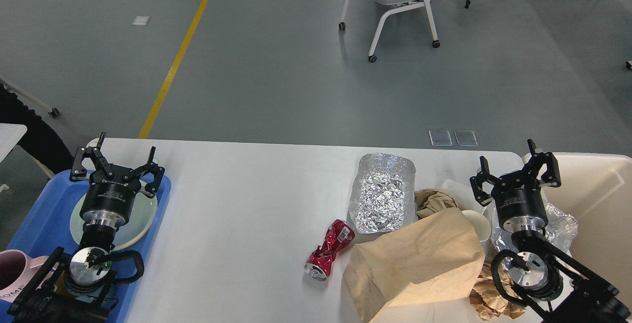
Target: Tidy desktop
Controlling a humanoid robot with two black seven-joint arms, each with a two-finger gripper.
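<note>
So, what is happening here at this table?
A two-armed robot is tidying the desktop. Neither gripper holds anything: the left gripper hangs open over a pale bowl in the blue tray, the right gripper open near the beige bin. The crushed red can, foil container and brown paper bag lie on the table.
</note>
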